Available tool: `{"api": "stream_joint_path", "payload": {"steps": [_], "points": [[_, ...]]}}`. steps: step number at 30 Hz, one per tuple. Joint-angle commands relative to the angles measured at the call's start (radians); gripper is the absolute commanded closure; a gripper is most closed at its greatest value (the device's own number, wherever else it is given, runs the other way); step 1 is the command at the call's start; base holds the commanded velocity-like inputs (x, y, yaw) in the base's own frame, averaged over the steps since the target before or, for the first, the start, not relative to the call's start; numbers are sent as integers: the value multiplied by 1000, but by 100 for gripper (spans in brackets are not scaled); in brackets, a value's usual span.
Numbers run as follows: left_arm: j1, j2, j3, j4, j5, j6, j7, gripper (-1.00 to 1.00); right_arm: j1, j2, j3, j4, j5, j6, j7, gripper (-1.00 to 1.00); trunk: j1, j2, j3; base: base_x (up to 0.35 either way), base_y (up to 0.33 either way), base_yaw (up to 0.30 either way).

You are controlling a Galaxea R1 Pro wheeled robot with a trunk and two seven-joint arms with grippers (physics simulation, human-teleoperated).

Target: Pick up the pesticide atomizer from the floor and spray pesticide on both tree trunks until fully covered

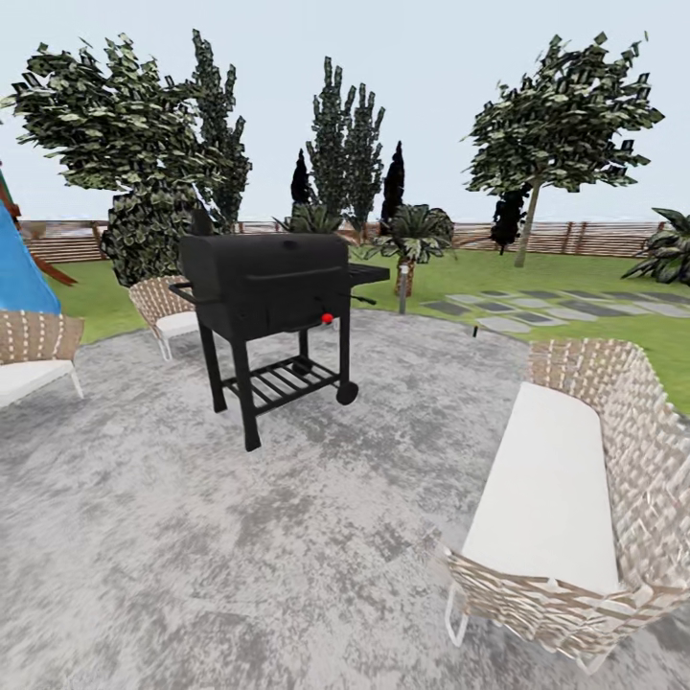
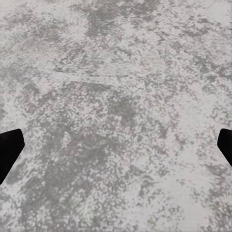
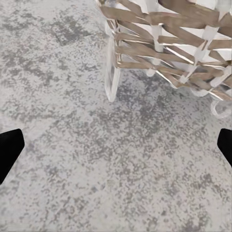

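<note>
Both jaws wide apart, empty, tips cut off; left tree (image 1: pixel 125 125) trunk behind grill (image 1: pixel 268 287).

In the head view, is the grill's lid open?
No: the black grill stands on the grey paving with its lid shut, the red knob low on its front.

A garden patio.
Black grill (image 1: pixel 273 287) and woven chairs (image 1: pixel 585 498) on grey paving (image 1: pixel 240 537); lawn (image 1: pixel 537 273), fence (image 1: pixel 594 238) beyond.
</note>
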Motion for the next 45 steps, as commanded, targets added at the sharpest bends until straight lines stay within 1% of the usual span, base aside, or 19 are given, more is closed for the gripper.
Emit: {"api": "stream_joint_path", "payload": {"steps": [1,31,42,45], "points": [[0,0,0,0,0,0,0,-100,0,0,0,0,0,0,0,-100,0,0,0,285,223,14],[0,0,0,0,0,0,0,-100,0,1,3,1,3,1,1,-100,0,0,0,285,227,1],[0,0,0,0,0,-2,0,-100,0,0,5,4,5,1,1,-100,0,0,0,270,59,0],[0,0,-1,0,0,-2,0,-100,0,0,7,28,6,0,1,-100,0,0,0,72,1,0]]}}
